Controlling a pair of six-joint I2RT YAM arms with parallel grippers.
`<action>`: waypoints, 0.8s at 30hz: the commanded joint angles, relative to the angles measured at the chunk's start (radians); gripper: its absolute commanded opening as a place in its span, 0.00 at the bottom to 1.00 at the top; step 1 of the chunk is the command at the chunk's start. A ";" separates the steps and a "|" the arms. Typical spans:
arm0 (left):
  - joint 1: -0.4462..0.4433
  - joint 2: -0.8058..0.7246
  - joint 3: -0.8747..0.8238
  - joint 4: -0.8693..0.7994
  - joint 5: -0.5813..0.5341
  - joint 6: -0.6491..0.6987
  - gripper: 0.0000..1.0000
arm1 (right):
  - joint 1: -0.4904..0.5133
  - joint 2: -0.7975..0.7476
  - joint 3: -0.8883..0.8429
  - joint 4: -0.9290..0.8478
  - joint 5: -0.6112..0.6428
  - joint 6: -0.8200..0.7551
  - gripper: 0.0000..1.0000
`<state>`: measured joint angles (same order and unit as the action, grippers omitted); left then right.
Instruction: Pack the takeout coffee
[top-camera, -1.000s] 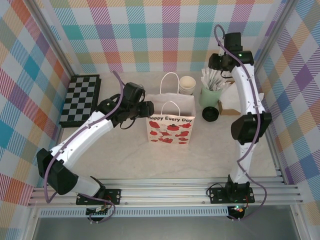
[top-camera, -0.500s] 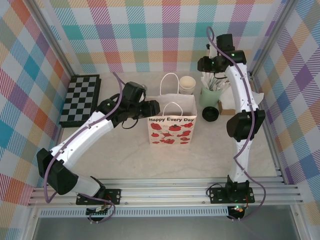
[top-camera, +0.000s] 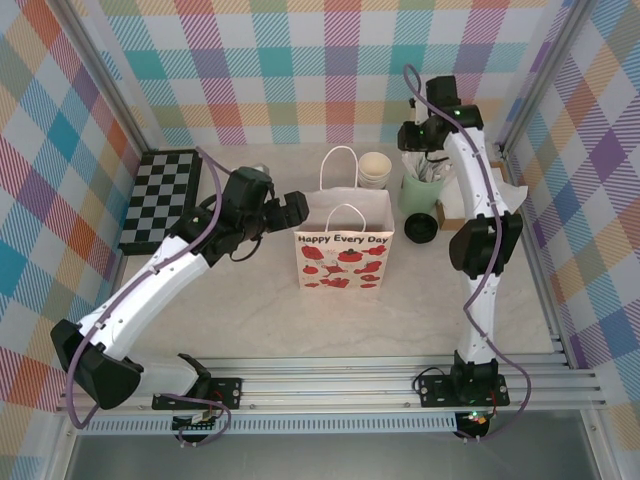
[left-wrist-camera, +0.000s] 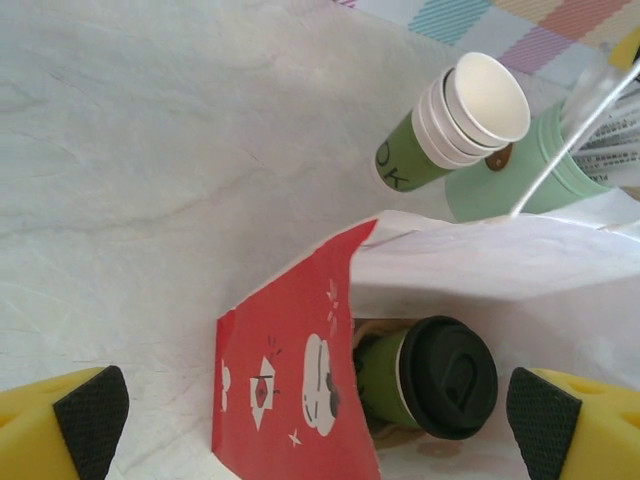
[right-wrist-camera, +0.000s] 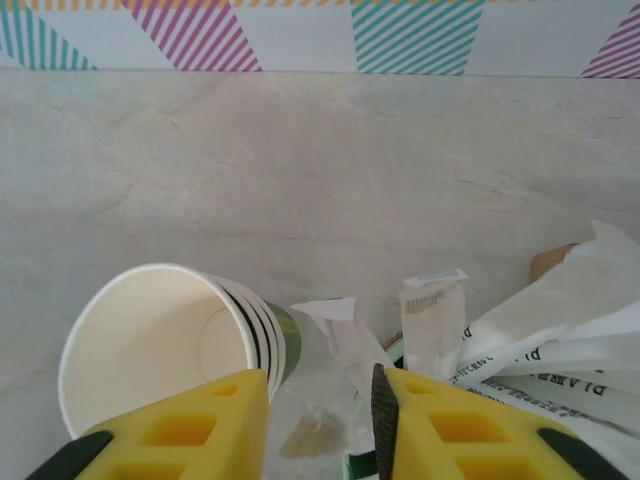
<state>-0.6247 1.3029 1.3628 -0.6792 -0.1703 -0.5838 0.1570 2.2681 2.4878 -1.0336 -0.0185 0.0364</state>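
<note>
Overhead, pale marbled table (top-camera: 250, 320); plaid walls (top-camera: 300, 60) around

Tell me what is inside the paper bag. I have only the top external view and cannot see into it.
Observer: The left wrist view looks down into the bag: one takeout coffee, black lid on, sits inside.
Operator: Is the left gripper holding it?
Observer: No. The left gripper is wide open above the bag, apart from the cup.
Operator: Where is the right gripper aiming?
Observer: In the right wrist view the right gripper hangs between the stack of lidless cups and the wrapped sticks, jaws partly apart.
</note>
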 joint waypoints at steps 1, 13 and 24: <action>0.006 -0.036 -0.041 0.005 -0.035 -0.004 0.99 | 0.011 0.002 0.011 0.016 0.023 -0.026 0.30; 0.006 -0.069 -0.076 0.029 -0.045 0.005 1.00 | 0.027 -0.045 0.007 0.027 0.103 -0.077 0.06; 0.006 -0.079 -0.087 0.047 -0.038 0.000 1.00 | 0.027 -0.164 -0.014 0.006 0.142 -0.108 0.06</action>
<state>-0.6247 1.2530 1.2922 -0.6506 -0.1963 -0.5835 0.1787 2.1658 2.4817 -1.0229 0.0998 -0.0456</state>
